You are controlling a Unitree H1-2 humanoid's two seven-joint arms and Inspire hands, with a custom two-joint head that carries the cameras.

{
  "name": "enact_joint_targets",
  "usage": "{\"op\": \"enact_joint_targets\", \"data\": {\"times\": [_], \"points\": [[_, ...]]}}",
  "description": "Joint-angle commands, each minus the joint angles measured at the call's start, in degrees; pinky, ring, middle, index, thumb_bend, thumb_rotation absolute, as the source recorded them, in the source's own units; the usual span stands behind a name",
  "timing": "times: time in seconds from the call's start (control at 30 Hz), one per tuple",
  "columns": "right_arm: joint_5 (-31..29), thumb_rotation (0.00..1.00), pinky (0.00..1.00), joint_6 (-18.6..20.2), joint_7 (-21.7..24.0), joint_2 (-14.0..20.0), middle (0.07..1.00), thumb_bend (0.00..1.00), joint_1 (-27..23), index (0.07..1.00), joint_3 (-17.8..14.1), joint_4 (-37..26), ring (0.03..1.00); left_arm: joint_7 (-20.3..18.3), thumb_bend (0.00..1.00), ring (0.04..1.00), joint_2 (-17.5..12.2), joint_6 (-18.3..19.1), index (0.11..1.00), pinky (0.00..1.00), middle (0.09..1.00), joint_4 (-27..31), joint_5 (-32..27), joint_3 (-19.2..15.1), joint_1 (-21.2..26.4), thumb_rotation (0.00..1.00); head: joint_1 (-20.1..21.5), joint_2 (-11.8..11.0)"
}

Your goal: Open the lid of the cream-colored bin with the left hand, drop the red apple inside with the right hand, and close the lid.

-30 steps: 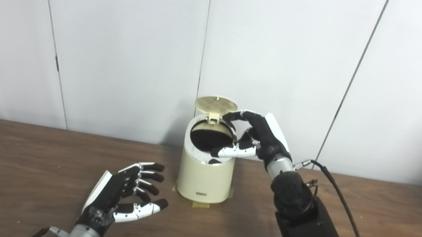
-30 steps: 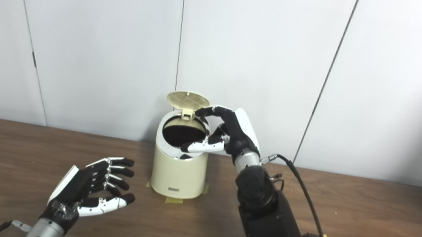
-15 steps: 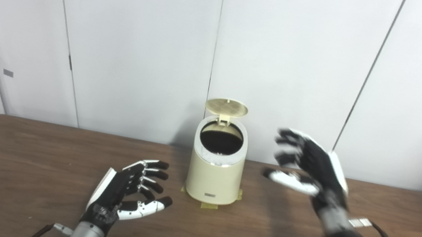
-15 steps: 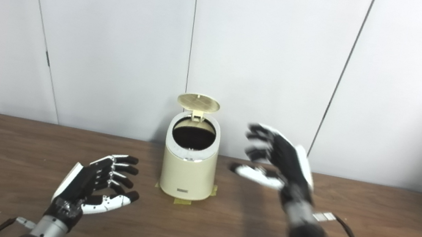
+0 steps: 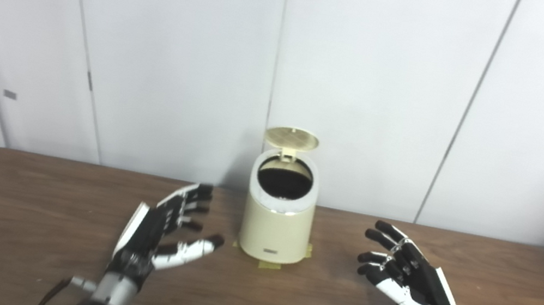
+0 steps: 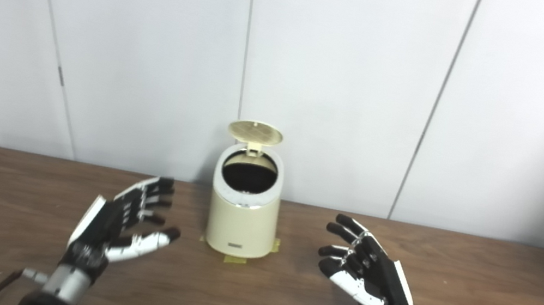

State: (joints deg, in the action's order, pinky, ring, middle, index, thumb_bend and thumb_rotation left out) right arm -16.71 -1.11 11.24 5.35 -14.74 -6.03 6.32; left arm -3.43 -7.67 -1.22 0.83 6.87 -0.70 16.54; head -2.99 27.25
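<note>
The cream-colored bin point(image 5: 274, 230) stands at the back middle of the brown table point(image 5: 17, 220). Its round lid point(image 5: 292, 138) is up on its hinge and the dark opening point(image 5: 284, 182) shows. No red apple is in view. My left hand point(image 5: 164, 236) is open and empty, left of the bin, fingers pointing toward it. My right hand point(image 5: 409, 289) is open and empty, low over the table to the right of the bin. In the right eye view the bin point(image 6: 240, 222) stands between my left hand point(image 6: 123, 224) and my right hand point(image 6: 369, 282).
Tape patches point(image 5: 271, 265) show at the bin's base. White wall panels point(image 5: 372, 81) stand right behind the table's far edge.
My right hand left the bin's opening, swung right and came down low over the table, open. My left hand stretched its fingers forward toward the bin. The camera shifted a little early on.
</note>
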Motion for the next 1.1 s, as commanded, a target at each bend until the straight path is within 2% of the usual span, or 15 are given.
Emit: {"op": "enact_joint_targets", "data": {"times": [0.0,0.07,0.13,0.23,0.37,0.5,0.67,0.8,0.9,1.03,1.07], "points": [[-0.69,0.21,0.48,-3.02,0.13,0.28,0.749,0.84,-2.17,0.768,-0.77,-1.21,0.58,0.75,0.81,0.872,-0.38,-0.19,0.894,0.74,0.904,1.06,1.08,0.07,6.35,0.34,-0.17,0.03],[-0.54,0.21,0.48,-3.11,-0.02,0.1,0.748,0.83,-2.13,0.767,-0.88,-1.07,0.583,0.59,0.84,0.902,-1.06,0.58,0.91,0.78,0.925,0.49,1.63,0.42,9.39,0.38,-0.2,-0.01],[-0.13,0.21,0.48,-3.04,-0.38,-0.05,0.745,0.85,-2.07,0.764,-0.9,-1.07,0.583,-0.27,0.87,0.923,-2.12,1.94,0.928,0.78,0.941,-0.05,2.03,0.84,12.86,0.4,-0.2,-0.01],[0.31,0.23,0.46,-3.59,-0.29,0.03,0.743,0.85,-2.03,0.765,-0.69,-1.22,0.58,-1.4,0.89,0.926,-3.51,4.75,0.941,0.8,0.951,-0.87,2.51,1.56,17.64,0.37,-0.45,-0.21],[-0.07,0.22,0.46,-4.17,0.24,0.29,0.744,0.85,-2.24,0.754,-0.68,-0.52,0.579,-2.74,0.92,0.916,-5.35,6.68,0.943,0.77,0.954,-2.7,4.53,3.12,23.3,0.36,-0.51,-0.11],[0.39,0.23,0.46,-3.5,-0.49,0.04,0.735,0.85,-2.27,0.748,-0.56,-1.32,0.571,-3.85,0.92,0.922,-7.26,5.67,0.951,0.79,0.982,-7.0,7.37,5.46,28.73,0.37,-0.31,-0.19],[0.25,0.21,0.47,-3.1,-0.42,-0.09,0.736,0.84,-2.12,0.749,-0.26,-1.88,0.562,-4.27,0.92,0.929,-8.7,4.83,0.927,0.8,0.968,-12.66,11.87,8.94,33.67,0.38,-0.1,-0.25],[1.47,0.24,0.46,-2.42,-1.43,-0.46,0.718,0.85,-1.91,0.743,0.17,-2.99,0.556,-5.02,0.93,0.95,-10.6,3.3,0.918,0.81,0.958,-16.89,17.66,13.51,37.22,0.41,0.17,-0.31],[1.59,0.24,0.46,-2.01,-1.62,-0.55,0.711,0.83,-1.82,0.745,0.4,-3.42,0.553,-5.77,0.93,0.956,-11.59,1.26,0.889,0.82,0.96,-19.65,20.78,16.52,38.98,0.35,0.56,-0.35],[1.7,0.22,0.45,-1.47,-2.13,-0.85,0.703,0.83,-1.77,0.74,0.74,-4.11,0.549,-6.79,0.96,0.958,-11.43,1.51,0.885,0.83,0.938,-20.58,23.13,18.2,39.48,0.36,0.9,-0.35],[2.01,0.21,0.45,-1.46,-2.29,-0.86,0.702,0.82,-1.73,0.739,0.9,-4.3,0.551,-7.01,0.97,0.973,-11.19,1.73,0.871,0.87,0.917,-20.66,23.28,18.33,39.43,0.37,0.95,-0.38]]}}
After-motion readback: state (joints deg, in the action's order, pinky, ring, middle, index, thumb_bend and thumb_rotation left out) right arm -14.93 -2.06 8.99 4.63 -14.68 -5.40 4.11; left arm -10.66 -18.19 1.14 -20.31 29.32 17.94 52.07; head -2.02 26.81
